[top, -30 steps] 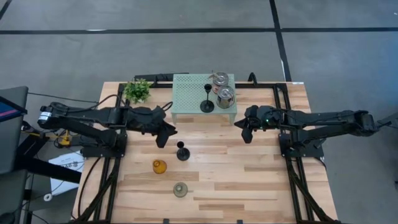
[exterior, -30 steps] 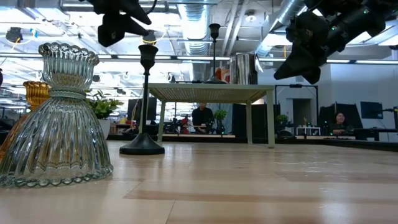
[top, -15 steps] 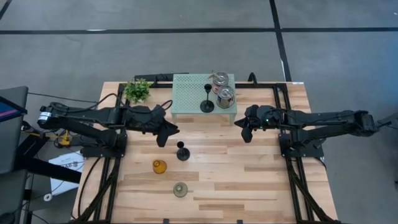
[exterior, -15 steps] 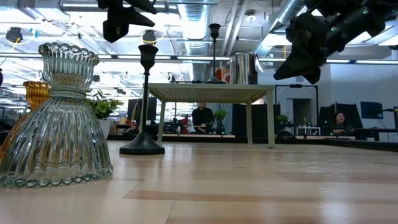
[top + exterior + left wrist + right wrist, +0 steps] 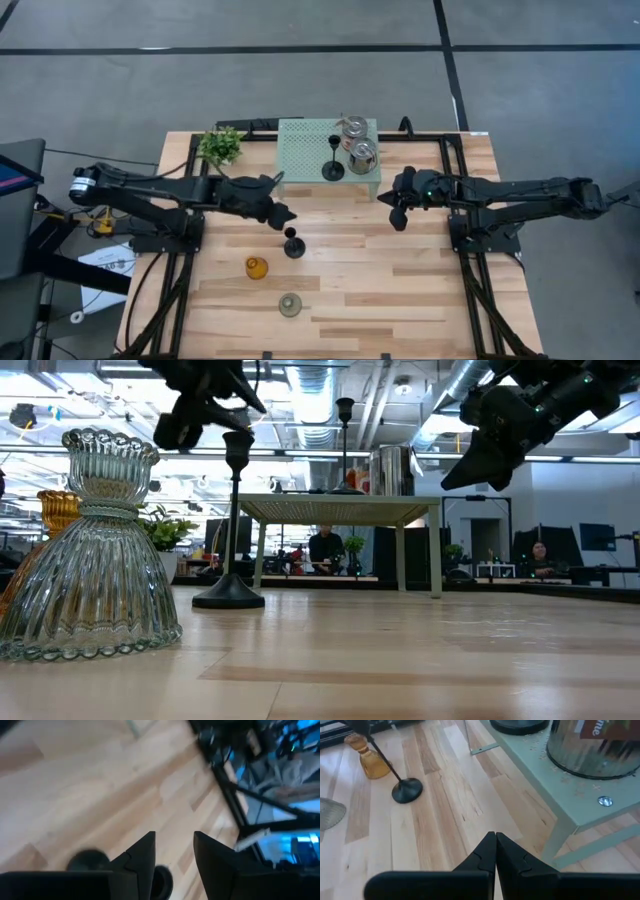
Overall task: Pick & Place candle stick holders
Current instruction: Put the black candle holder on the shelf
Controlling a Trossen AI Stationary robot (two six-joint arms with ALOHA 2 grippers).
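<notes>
A slim black stemmed holder [image 5: 293, 243] stands on its round base on the wooden table; it also shows in the low view [image 5: 233, 530]. My left gripper [image 5: 283, 213] is open just above and to the left of its top [image 5: 162, 881], touching nothing that I can see. An amber glass holder [image 5: 256, 267] and a pale green glass holder [image 5: 290, 304] stand nearer the front. A second black holder [image 5: 333, 165] and two silvery jar-like holders [image 5: 353, 128] [image 5: 362, 155] stand on a pale green raised stand [image 5: 300, 150]. My right gripper [image 5: 397, 215] is shut and empty beside the stand's right leg.
A small green potted plant [image 5: 221, 145] stands at the far left, next to the stand. The stand's leg [image 5: 555, 840] is close to my right gripper. Bare wood lies across the table's middle and right [image 5: 400, 280]. People sit in the room behind the table [image 5: 325, 550].
My left gripper has gone toward the table's right edge and down, coming close to the top of the black holder on the table. The holders have stayed where they were.
</notes>
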